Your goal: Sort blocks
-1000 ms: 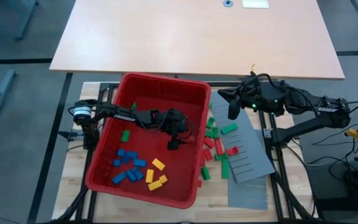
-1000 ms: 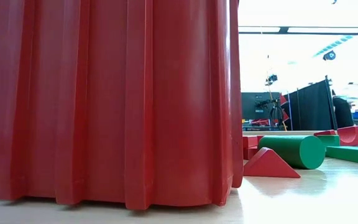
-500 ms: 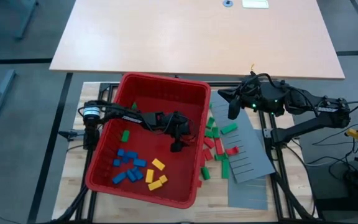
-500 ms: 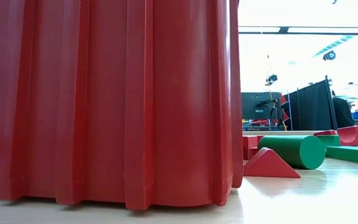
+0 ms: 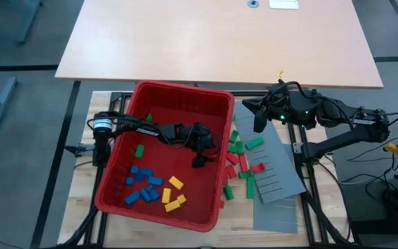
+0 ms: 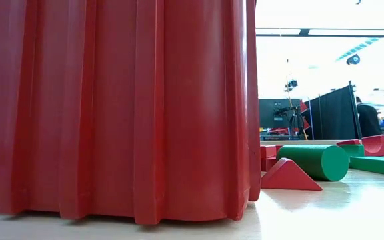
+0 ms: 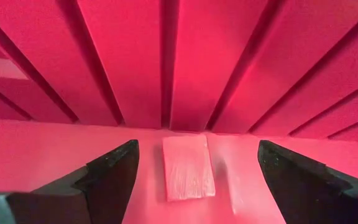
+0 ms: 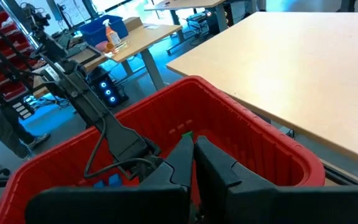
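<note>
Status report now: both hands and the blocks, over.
Left hand open, low inside red bin, over a red block. Right hand shut, waiting above grey panel.

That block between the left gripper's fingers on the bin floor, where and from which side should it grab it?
Across its two long sides, coming straight down. The block lies flat, end-on to the bin wall, centred between the left gripper's open fingers; the near wall probably blocks a sideways approach.
</note>
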Controlling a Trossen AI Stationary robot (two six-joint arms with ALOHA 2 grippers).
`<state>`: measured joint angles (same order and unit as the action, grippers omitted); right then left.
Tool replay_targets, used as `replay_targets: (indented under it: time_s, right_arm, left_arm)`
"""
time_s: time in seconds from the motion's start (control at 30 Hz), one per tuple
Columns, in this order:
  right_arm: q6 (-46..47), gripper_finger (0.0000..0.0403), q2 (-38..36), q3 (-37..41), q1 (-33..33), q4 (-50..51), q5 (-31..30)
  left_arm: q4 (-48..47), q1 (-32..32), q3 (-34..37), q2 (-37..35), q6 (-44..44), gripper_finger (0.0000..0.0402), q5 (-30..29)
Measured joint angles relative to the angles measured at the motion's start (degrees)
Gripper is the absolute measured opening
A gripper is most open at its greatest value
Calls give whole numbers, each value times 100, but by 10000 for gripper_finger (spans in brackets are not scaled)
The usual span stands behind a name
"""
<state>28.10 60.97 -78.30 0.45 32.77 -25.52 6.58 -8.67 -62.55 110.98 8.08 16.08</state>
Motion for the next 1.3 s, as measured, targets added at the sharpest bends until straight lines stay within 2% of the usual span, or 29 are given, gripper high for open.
replay_targets:
  time_s: [0.2, 0.47, 0.67, 0.73, 0.8, 0.97, 1.0, 1.3]
  right_arm:
    - [2, 0, -1, 0, 0, 0, 0]
    - [66, 0, -2, 0, 0, 0, 0]
    - [87, 0, -2, 0, 0, 2, 2]
    - [87, 0, -1, 0, 0, 2, 0]
    - [87, 0, 0, 0, 0, 4, 0]
    - [62, 0, 0, 0, 2, 4, 0]
    - [60, 0, -2, 0, 1, 3, 0]
    - [-33, 0, 0, 0, 0, 4, -28]
  left_arm:
    - [-46, 0, 3, 0, -61, 314, 111]
    - [-44, 23, -163, 532, -417, 314, 201]
    - [95, 101, -294, 658, -659, 309, 56]
    - [66, 110, -338, 658, -672, 291, -43]
    - [33, 104, -395, 658, -677, 256, -55]
    - [-25, 102, -419, 656, -752, 121, -61]
    - [-68, 101, -419, 650, -784, 106, -56]
    - [-547, 103, -426, 513, -951, 107, -50]
